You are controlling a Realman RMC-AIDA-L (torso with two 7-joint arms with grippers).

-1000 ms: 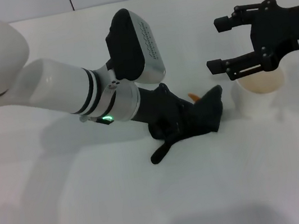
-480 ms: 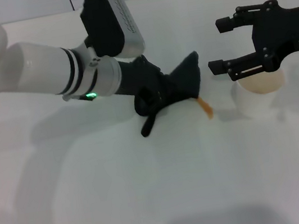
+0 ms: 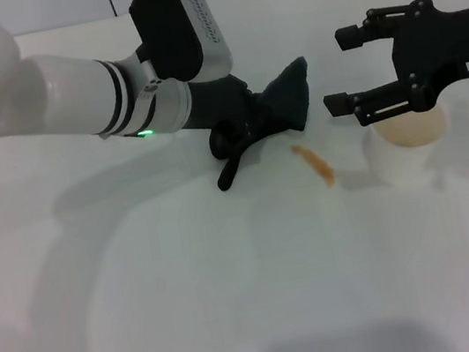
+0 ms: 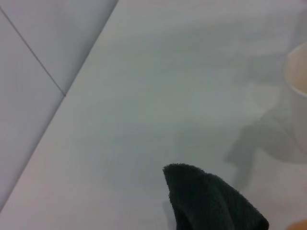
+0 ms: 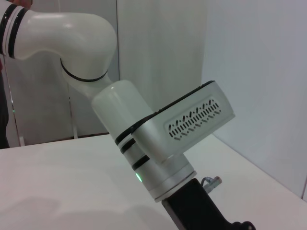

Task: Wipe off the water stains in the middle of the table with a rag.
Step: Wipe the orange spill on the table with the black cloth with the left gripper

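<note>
— Where was the stain (image 3: 314, 163)?

— Mid-table (image 3: 193, 308), an orange streak lying bare between the rag (image 3: 265, 117) and the cup (image 3: 408, 144), touching neither.

— And the rag?

— Gripped in the left end effector (image 3: 236, 131), just behind the stain, one tail drooping onto the table.

— The right end effector (image 3: 338, 70)?

— Fingers spread, empty, hovering over the cup.

— Room to move?

— Broad bare table in front; the far edge lay close behind the left arm.

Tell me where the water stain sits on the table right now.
In the head view, the water stain lies mid-table, uncovered, between the rag held by the left gripper and the white cup.
</note>
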